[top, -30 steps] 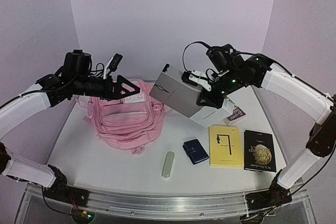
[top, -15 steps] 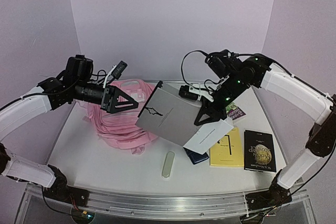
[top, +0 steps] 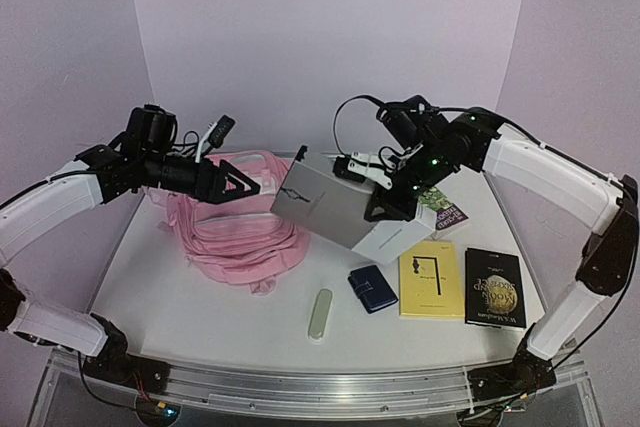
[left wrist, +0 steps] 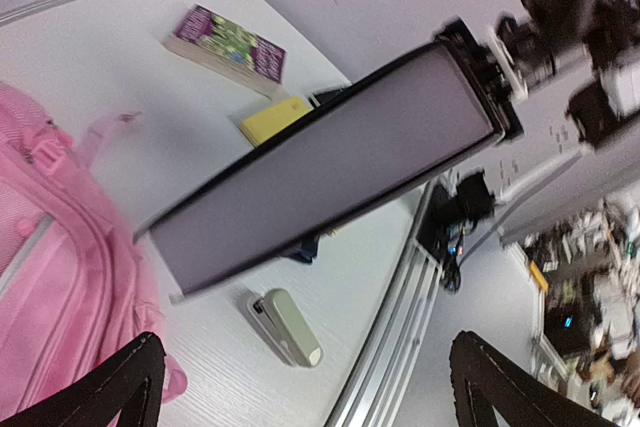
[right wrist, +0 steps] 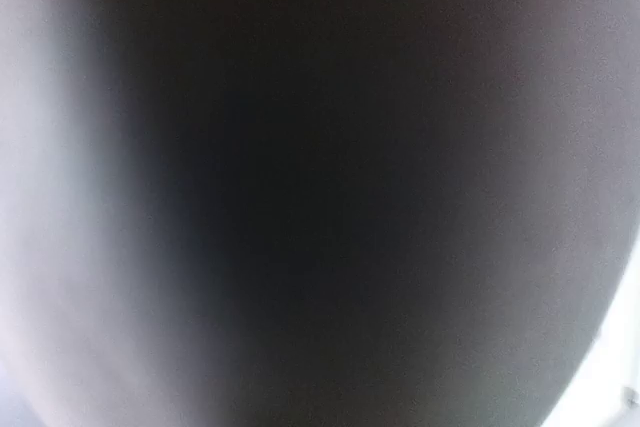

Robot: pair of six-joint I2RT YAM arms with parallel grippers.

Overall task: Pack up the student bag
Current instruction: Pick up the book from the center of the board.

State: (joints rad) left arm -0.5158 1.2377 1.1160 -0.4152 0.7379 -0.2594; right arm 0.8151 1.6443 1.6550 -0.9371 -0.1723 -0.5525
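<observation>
White surface (top: 160, 297). Pink bag (top: 235, 232): far left, contents unseen. My left jaws: wide open, empty, over it. My right jaws: clamped on grey book (top: 320, 202), aloft. Unpacked: yellow book (top: 430, 279), black book (top: 495, 287), wallet (top: 372, 288), case (top: 320, 314).

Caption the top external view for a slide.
Right gripper holds a grey book aloft beside the pink backpack; left gripper open.

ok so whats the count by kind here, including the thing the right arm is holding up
books: 4 (grey book held in the air, purple book, yellow book, black book)
bags: 1 (pink backpack)
wallets: 1 (small blue wallet)
cases: 1 (pale oblong case)
total: 7
</observation>
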